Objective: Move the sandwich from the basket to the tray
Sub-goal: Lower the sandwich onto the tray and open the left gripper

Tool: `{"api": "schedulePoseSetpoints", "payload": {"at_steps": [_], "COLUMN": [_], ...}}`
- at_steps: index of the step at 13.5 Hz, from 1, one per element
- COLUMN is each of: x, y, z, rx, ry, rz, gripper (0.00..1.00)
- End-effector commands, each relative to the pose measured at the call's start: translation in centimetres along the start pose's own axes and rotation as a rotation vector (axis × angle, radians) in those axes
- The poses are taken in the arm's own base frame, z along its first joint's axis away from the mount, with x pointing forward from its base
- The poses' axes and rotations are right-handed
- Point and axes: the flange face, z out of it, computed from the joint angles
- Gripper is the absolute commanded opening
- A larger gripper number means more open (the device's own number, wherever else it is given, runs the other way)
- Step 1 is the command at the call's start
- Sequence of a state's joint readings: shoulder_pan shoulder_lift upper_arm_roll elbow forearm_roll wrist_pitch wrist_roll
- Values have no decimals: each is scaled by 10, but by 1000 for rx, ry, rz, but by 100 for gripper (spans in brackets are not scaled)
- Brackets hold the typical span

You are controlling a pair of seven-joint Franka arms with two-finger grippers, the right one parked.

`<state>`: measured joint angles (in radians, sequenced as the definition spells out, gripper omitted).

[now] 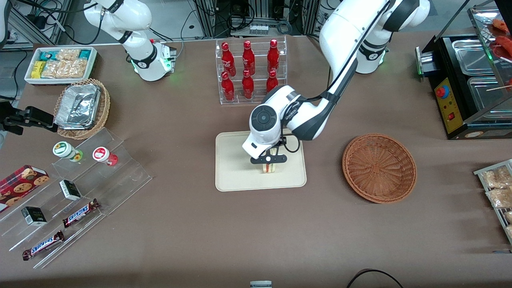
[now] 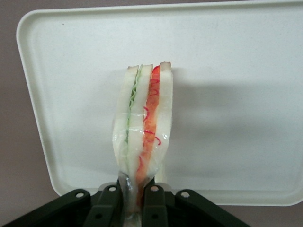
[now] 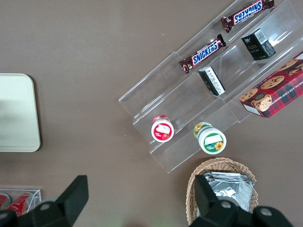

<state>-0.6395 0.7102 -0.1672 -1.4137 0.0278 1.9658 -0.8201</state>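
The end effector [image 1: 268, 159] is positioned over the tray [image 1: 232, 176], and its fingers [image 2: 154, 201] are closed on the wrapped lower end of the sandwich [image 2: 144, 127]. The sandwich is held upright, with its green and red filling layers visible along the cut edge between the pale bread slices. In the front view the sandwich [image 1: 269, 167] is seen low over the tray surface, near the middle of the tray; whether it touches the tray cannot be told.

The tray is laid near the middle of the table [image 1: 224, 240], which is covered in a plain brown surface. The basket [image 1: 379, 168] is placed beside the tray, toward the working arm's end of the table, and nothing is seen inside it.

A clear rack of red bottles [image 1: 249, 70] is set farther from the front camera than the tray. Toward the parked arm's end of the table, a tiered clear display [image 1: 80, 192] is stocked with chocolate bars [image 1: 81, 213], small dark boxes and two round tubs; a tan basket of foil containers [image 1: 82, 108] and a white bin of snack packets [image 1: 61, 64] are placed farther from the front camera. A black warming cabinet [image 1: 468, 88] is stationed at the working arm's end. Cabling and metal framing are visible past the table's rear edge.
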Motion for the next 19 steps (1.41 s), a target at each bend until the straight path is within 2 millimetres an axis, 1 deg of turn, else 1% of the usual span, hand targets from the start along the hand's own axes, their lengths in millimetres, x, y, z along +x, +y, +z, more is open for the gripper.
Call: {"api": "schedulePoseSetpoints", "payload": {"at_steps": [1, 3, 5, 6, 11, 14, 15, 17, 18, 19], "x": [6, 3, 5, 3, 6, 1, 1, 1, 1, 1], "y": [15, 23, 23, 29, 31, 36, 36, 36, 36, 36], "z": [2, 8, 13, 15, 21, 26, 27, 27, 26, 26], "rx": [17, 18, 19, 18, 18, 36, 37, 37, 36, 36], "ry": [9, 12, 13, 15, 14, 28, 27, 27, 28, 28], "rz": [-31, -34, -47, -39, -74, -74, -85, -94, -93, -93], "gripper": [0, 0, 0, 0, 0, 0, 3, 53, 84, 100]}}
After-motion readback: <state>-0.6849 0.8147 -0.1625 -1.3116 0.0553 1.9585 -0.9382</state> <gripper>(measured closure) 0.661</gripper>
